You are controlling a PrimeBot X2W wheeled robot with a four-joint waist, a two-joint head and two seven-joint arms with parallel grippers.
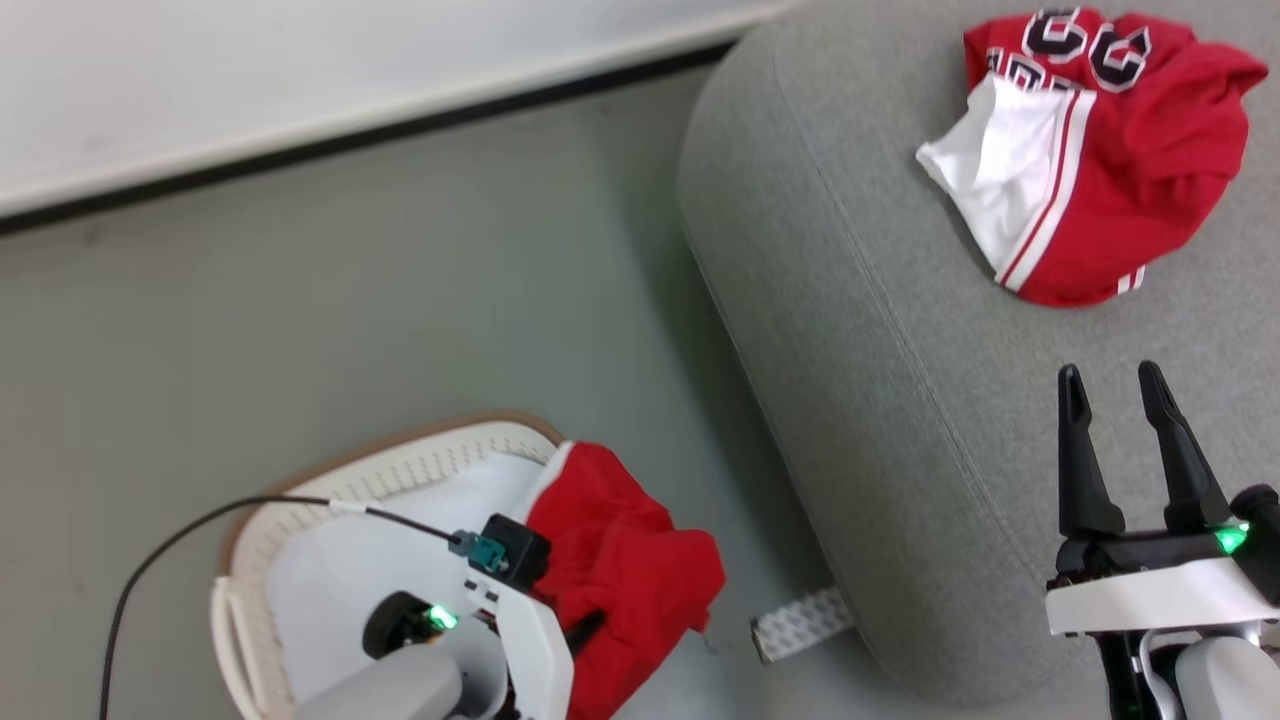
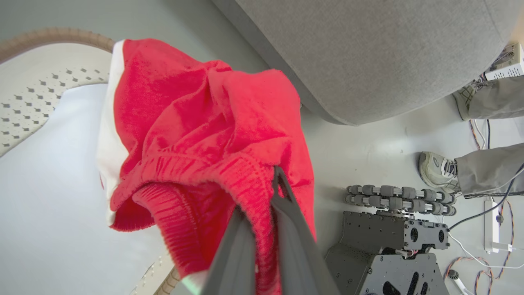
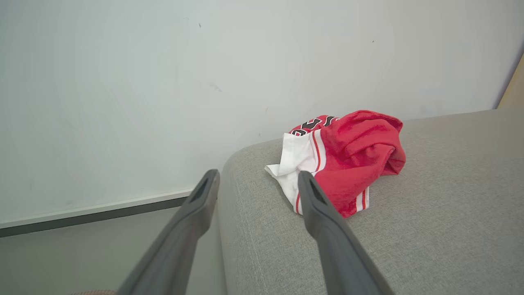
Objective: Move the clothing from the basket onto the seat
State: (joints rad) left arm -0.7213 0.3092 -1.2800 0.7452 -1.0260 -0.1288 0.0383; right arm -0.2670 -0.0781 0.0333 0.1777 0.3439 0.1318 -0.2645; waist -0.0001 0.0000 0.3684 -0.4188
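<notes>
Numerals (image 1: pixel 1090 45) on jersey (image 1: pixel 1150 170) unreadable; L claw (image 2: pixel 260 196) pinches red garment (image 2: pixel 196 123), R claw (image 1: pixel 1110 375) spread.

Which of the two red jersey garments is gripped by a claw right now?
The bunched red garment over the cream perforated plastic basket, pinched by the left claw. The red garment with black numbers lies free on the grey fabric sofa.
</notes>
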